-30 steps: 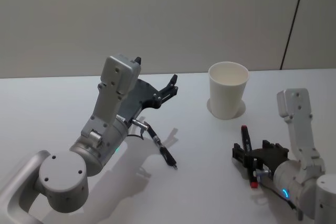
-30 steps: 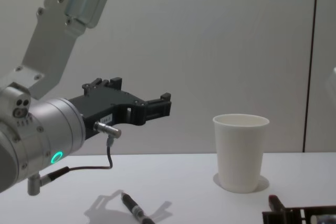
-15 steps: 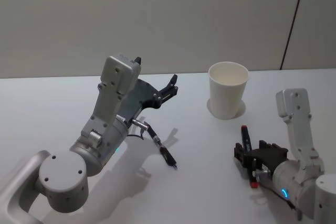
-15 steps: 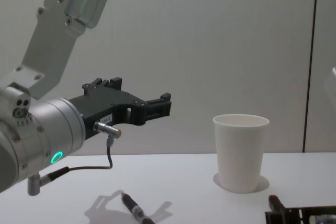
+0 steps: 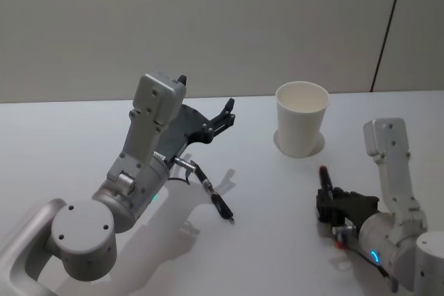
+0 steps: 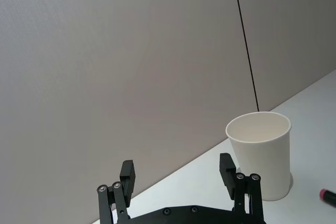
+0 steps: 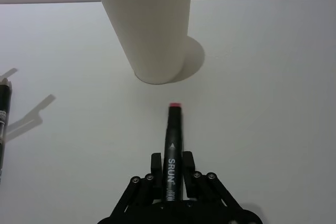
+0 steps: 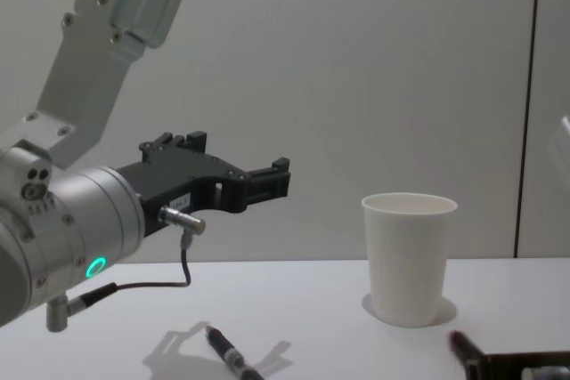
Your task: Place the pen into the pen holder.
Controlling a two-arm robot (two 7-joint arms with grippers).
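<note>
**Marker pen in right gripper's grasp; paper cup stands apart**

Right gripper (image 7: 171, 162): low over the near right part of the white table (image 5: 62, 129). Its fingers (image 7: 188, 160) are pressed in on the barrel of the marker pen (image 7: 173, 137), one on each side. The marker pen is black with a red end and white lettering along the barrel. It projects forward out of the grasp, with the red end aimed at the foot of the paper cup (image 7: 149, 30). From the chest camera that end sits slightly raised. Whether any part of the marker pen rests on the table cannot be determined.

Paper cup: plain white with a rolled rim, upright and mouth open, on the far right part of the table. It stands beyond the marker pen's tip and apart from it, with bare table between them.

Left gripper (image 6: 177, 169): held high above the table on the left, directed toward the far right. Its fingers (image 6: 127, 174) are spread wide with nothing between them. From its wrist camera the paper cup shows farther off.

Other item: a black pen (image 5: 220, 204) lies flat on the table near the middle, below the left arm and well apart from the paper cup.
</note>
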